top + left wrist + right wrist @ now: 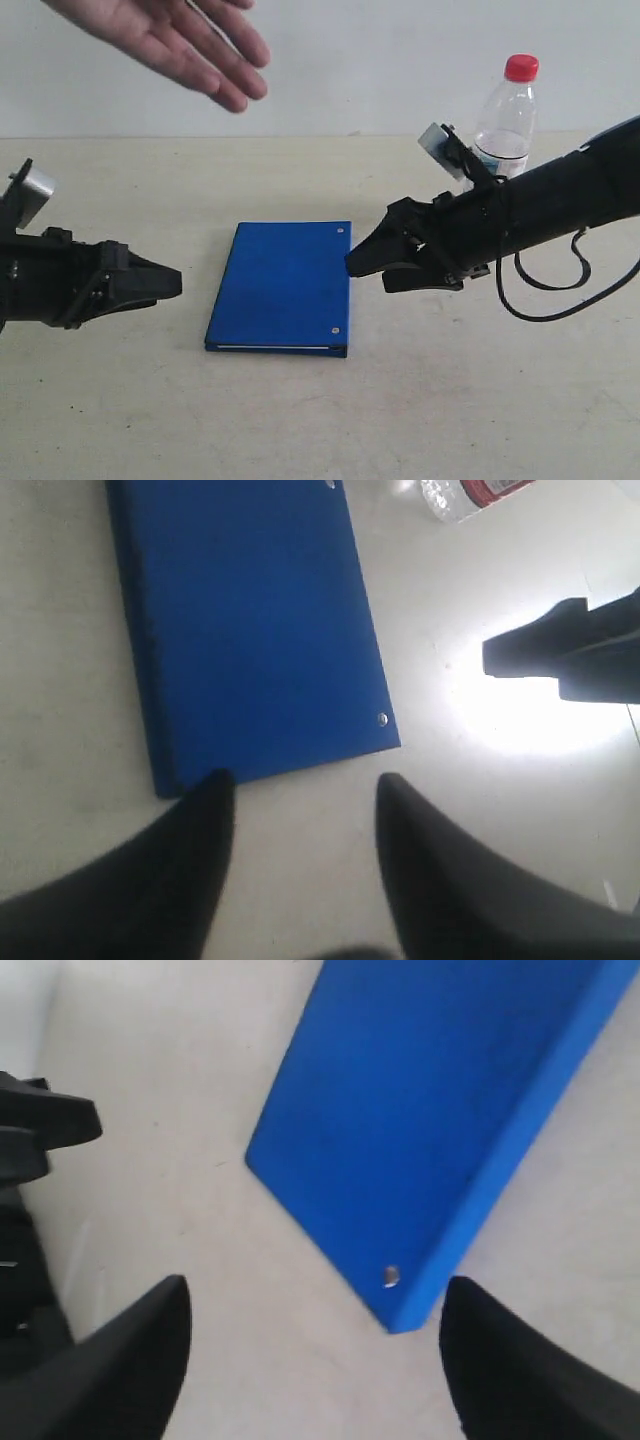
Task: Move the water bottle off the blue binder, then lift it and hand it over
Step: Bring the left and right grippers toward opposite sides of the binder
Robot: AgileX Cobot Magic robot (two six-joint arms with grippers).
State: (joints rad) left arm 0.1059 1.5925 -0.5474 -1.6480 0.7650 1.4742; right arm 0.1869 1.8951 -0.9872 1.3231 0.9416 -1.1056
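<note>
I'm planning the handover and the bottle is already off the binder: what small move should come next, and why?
Probably ease the right gripper, jaws open, toward the facing edge of the binder to grip it. The bottle stands on the table behind that arm, the binder's top is bare, the left gripper is open and empty too, and a hand hovers above.

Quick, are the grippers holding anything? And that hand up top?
Left gripper: open, empty.
Right gripper: open, empty.
Person's hand: open, fingers spread, holding nothing.
</note>
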